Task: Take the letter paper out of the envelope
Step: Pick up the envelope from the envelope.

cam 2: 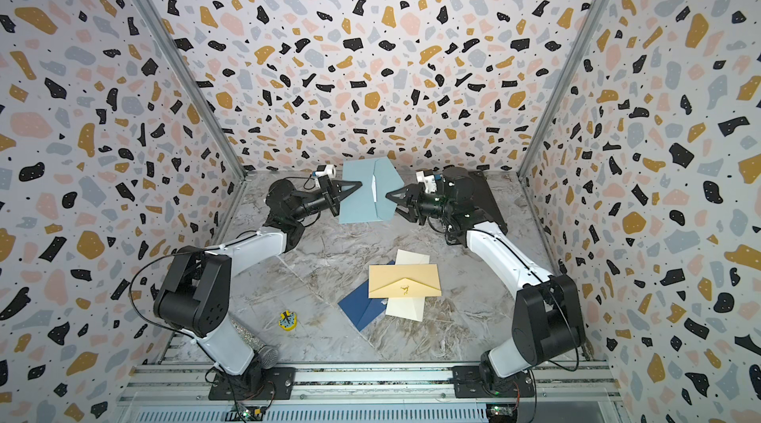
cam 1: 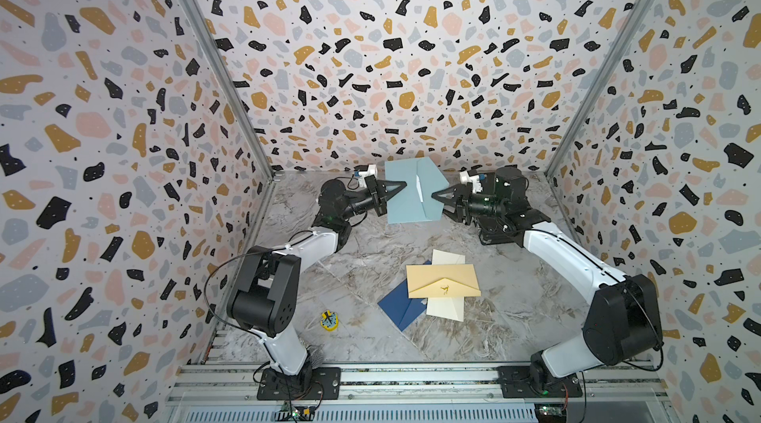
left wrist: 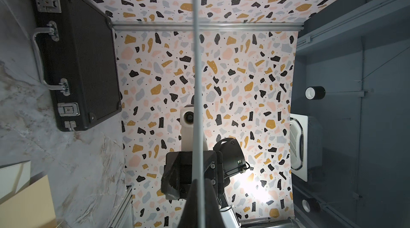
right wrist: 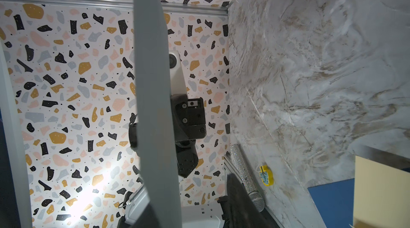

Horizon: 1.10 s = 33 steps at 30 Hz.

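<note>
Envelope [cam 1: 407,204] aloft, level left tool [cam 1: 401,185] opposite seemingly ajar right tool [cam 1: 438,203]

Envelope [right wrist: 153,104] edge-on, centre; microphone [right wrist: 246,175] near yellow object [right wrist: 266,175].

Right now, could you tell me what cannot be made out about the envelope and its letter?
Letter paper: only a white sliver shows in both top views; the light blue envelope hides the rest.
Right gripper: contact with the paper too small to tell in a top view.
Navy envelope: top views, partly under the yellow envelope.
</note>
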Tool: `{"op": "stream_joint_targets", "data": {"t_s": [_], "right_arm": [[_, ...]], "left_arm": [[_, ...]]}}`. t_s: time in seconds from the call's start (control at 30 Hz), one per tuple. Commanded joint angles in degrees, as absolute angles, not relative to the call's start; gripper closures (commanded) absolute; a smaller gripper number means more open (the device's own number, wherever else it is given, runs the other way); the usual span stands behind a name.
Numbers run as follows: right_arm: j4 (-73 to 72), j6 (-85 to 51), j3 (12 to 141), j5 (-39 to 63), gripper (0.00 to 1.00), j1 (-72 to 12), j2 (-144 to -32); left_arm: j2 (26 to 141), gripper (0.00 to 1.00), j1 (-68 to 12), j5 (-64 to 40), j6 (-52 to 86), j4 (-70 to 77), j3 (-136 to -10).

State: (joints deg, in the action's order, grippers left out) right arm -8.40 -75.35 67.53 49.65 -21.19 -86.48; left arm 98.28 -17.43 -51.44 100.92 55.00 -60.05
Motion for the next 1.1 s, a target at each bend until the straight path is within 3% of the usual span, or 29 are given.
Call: {"op": "stream_joint_targets", "data": {"t_s": [0.0, 0.93, 1.07], "right_arm": [[-13.1, -77.7, 66.7, 48.9, 0.58, -22.8, -84.4], [-15.6, -79.6, 65.4, 44.8, 0.62, -25.7, -84.2], [-17.0, -81.0, 65.2, 44.3, 0.71, -25.6, -84.1]], "left_arm": [[96.2, 1.00, -17.9, -50.6, 99.6, 54.0, -62.8], [95.0, 1.00, -19.9, -48.9, 98.1, 52.0, -62.3], [94.4, 1.00, -20.1, -49.6, 95.9, 49.5, -62.2]]}}
